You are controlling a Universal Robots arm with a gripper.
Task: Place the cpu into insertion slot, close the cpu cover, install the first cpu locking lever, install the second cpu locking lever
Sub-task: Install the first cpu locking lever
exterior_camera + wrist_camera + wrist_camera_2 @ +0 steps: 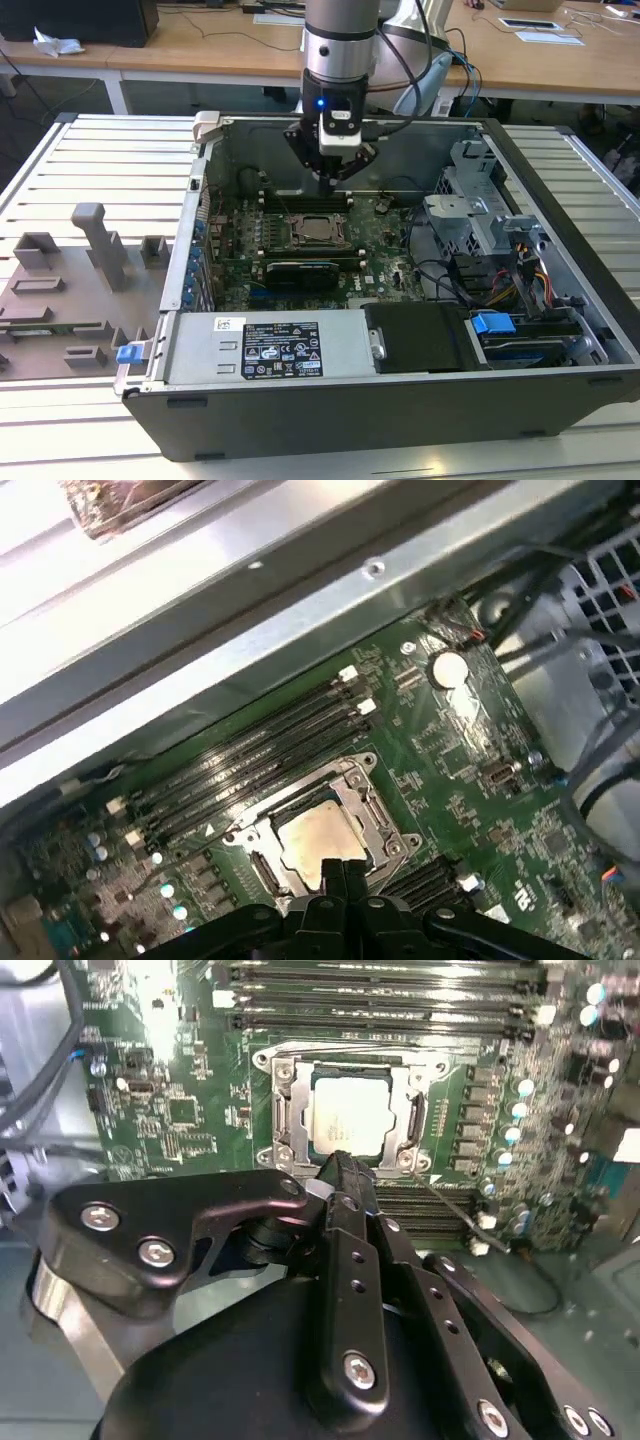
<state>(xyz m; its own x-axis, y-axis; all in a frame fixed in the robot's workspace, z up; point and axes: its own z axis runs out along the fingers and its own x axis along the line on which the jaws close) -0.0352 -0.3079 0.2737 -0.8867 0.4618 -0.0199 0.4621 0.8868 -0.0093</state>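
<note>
Silver-grey cpu [350, 1110] lies flat in the insertion slot [268, 1060], mid circuit board [180, 1110]. Fingers of the gripper [338, 1165] pressed together, nothing held; tips hang above the slot's edge, cpu just beyond and below them.

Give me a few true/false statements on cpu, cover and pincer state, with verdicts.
1. The cpu sits in the insertion slot. True.
2. The pincer grips the cpu. False: it is shut on nothing, just above the slot's edge.
3. The cpu cover lies flat around the cpu. True.
4. The pincer hangs over the drive bays. False: it hangs over the green board, by the slot.
</note>
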